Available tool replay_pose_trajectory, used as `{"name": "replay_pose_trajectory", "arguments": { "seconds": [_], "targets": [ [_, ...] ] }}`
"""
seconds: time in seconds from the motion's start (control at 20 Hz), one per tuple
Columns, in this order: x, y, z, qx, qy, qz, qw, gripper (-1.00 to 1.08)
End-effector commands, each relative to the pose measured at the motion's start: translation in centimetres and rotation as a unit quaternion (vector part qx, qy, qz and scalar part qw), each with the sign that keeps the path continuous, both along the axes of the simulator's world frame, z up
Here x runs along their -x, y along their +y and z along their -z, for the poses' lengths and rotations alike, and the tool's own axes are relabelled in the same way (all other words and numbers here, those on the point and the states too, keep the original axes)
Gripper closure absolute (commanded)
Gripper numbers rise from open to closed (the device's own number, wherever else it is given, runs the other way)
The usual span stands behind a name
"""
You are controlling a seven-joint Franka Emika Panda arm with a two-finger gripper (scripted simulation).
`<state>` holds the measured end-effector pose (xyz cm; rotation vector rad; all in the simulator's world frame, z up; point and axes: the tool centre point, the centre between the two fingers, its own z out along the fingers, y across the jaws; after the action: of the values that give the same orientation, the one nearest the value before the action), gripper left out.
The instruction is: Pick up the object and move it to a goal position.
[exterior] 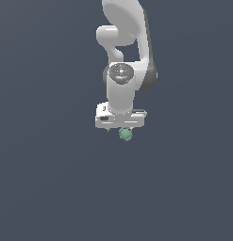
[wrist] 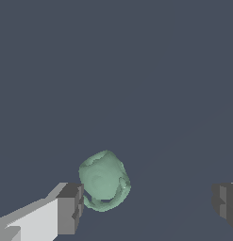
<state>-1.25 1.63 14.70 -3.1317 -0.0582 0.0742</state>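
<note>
While the ext. view takes in part of the white arm [exterior: 122, 61] reaching down over the plain dark grey-blue desk [exterior: 42, 188], it hides the fingers behind the wrist block, so finger spacing can't be read from there. Wrist view fills that gap: hand [wrist: 148, 204] is released, w/ its two grey fingertips [wrist: 70, 207] set wide apart and nothing clamped btwn them. Ext. view shows the object [exterior: 126, 134] as a small sea-green lump just under the hand's lower edge, narrower than the hand. Wrist view gives detail the ext. view lacks: bumpy rim, ridged face, and the object sitting close beside one fingertip, well apart from the other. Contact w/ that near fingertip can't be told.
</note>
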Motion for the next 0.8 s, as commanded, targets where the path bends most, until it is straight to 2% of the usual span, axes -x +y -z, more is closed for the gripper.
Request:
{"name": "replay_pose_trajectory", "arguments": {
  "seconds": [0.0,0.75],
  "targets": [
    [0.0,0.0,0.0,0.0,0.0,0.0,1.0,-0.92],
    [-0.55,0.06,-0.43,-0.006,-0.004,0.004,1.0,-0.92]
  ]
}}
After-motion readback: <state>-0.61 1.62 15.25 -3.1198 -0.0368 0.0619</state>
